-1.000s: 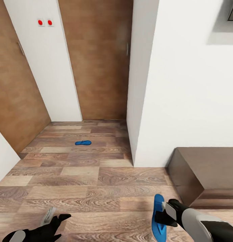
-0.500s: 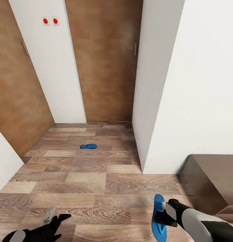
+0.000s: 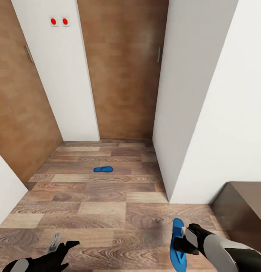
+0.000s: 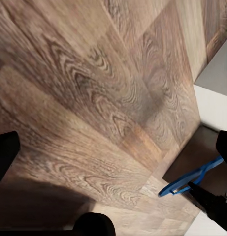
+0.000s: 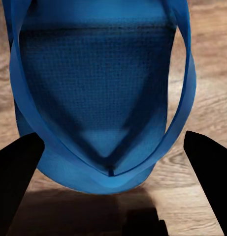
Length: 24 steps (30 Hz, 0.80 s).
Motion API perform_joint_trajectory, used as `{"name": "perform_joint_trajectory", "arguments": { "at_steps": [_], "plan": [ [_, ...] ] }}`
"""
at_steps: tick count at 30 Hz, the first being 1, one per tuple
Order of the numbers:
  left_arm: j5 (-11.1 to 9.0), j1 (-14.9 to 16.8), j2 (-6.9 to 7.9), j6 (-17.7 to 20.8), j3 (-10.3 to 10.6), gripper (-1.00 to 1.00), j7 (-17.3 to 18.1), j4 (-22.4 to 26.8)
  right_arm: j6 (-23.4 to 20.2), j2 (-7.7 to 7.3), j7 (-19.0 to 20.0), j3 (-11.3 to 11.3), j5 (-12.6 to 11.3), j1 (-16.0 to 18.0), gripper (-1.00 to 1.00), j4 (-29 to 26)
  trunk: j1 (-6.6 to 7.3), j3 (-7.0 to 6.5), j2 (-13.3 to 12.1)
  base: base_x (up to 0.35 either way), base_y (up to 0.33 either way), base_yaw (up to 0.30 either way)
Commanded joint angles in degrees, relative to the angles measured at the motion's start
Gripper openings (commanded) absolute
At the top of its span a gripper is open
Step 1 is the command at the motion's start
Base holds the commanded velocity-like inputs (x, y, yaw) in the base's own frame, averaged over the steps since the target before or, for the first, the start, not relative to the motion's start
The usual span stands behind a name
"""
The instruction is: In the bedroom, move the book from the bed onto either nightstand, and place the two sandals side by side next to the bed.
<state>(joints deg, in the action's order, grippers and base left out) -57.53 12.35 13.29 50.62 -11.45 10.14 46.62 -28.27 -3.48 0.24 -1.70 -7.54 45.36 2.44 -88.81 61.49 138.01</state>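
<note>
Your whole head view has swung since a second ago: the white wall corner [image 3: 172, 151], the wood doors [image 3: 123, 75] and the two red wall buttons [image 3: 59, 21] all slid right in frame, and the dark brown furniture block [image 3: 243, 211] at the right edge shows less than it did, so that's your base or head turning, not things moving. The wood-plank floor [image 3: 89, 196] stretches into the door alcove, and the loose blue sandal [image 3: 103, 169] lies flat there, well apart from you; it sits nearer frame centre now, which looks like you're lining up on it. Your arms kept the same pose in frame. Your right gripper [image 3: 180, 238] holds the other blue sandal [image 3: 177, 245] low over the floor, fingers pinching its strap area; in the right wrist view that sandal [image 5: 101, 98] hangs sole-on between the two dark fingertips. Your left gripper [image 3: 62, 243] is spread and carries nothing, hovering above bare planks. Bed, book and nightstands aren't shown here. Judgement: one sandal is secured, the second is the likely next pick, and the book step is not yet done.
</note>
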Motion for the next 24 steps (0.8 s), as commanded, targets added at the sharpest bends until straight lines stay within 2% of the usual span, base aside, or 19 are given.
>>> {"name": "perform_joint_trajectory", "arguments": {
  "at_steps": [1, 12, 24],
  "plan": [
    [0.4, 0.0, -0.02, 0.3, -0.2, 1.00, 0.4, 0.0, 0.0, -0.03, 0.0, -0.1, -0.3, 0.1, -1.00, 0.1, -0.01, 0.05, 0.0, 0.207, 0.182, 0.000],
    [0.4, 0.0, -0.02, 0.3, -0.2, 1.00, 0.4, -0.1, -0.1, 0.01, 0.0, -0.1, -0.3, 0.1, -1.00, 0.1, -0.01, 0.05, 0.0, 0.193, 0.176, 0.000],
    [0.4, 0.0, -0.02, 0.3, -0.2, 1.00, 0.3, 0.0, -0.1, 0.03, 0.0, -0.1, -0.3, 0.1, -1.00, 0.1, -0.01, 0.05, 0.0, 0.116, 0.194, 0.000]
  ]
}}
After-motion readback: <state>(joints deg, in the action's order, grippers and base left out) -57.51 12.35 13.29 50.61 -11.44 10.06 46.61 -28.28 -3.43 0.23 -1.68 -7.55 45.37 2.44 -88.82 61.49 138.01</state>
